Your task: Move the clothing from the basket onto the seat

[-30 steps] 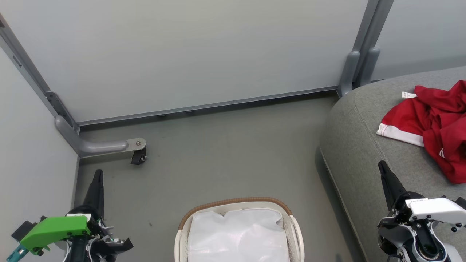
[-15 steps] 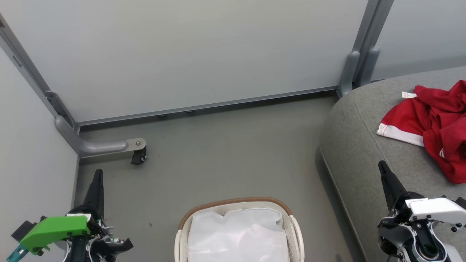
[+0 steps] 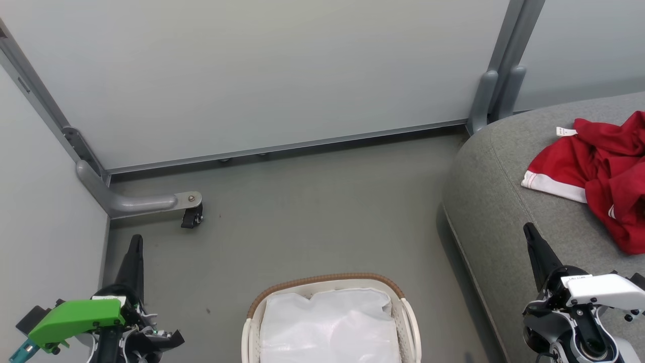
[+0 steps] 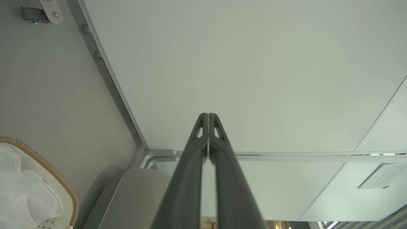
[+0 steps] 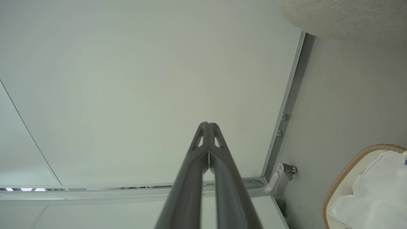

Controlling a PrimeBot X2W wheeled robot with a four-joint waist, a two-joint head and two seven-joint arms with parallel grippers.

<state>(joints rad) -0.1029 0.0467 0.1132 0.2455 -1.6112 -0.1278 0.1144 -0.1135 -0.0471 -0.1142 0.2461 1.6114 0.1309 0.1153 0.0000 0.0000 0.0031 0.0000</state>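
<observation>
Red clothing [image 3: 604,174] with a white hem band lies crumpled on the grey seat [image 3: 496,201] at the right of the head view. The white basket [image 3: 327,285] with its brown woven rim stands on the floor at bottom centre, holding only a plain white liner sheet [image 3: 330,325]. My left gripper [image 3: 135,241] is shut and held up at the lower left, away from the basket. My right gripper [image 3: 529,231] is shut over the seat's front edge, short of the clothing. Both wrist views show the fingers pressed together with nothing between them: left gripper [image 4: 208,115], right gripper [image 5: 207,124].
Pale partition walls close the space at the back and left. A metal foot with a black caster [image 3: 191,217] juts onto the grey floor at the left. A grey post base [image 3: 491,98] stands by the seat's far corner. Bare floor lies between basket and wall.
</observation>
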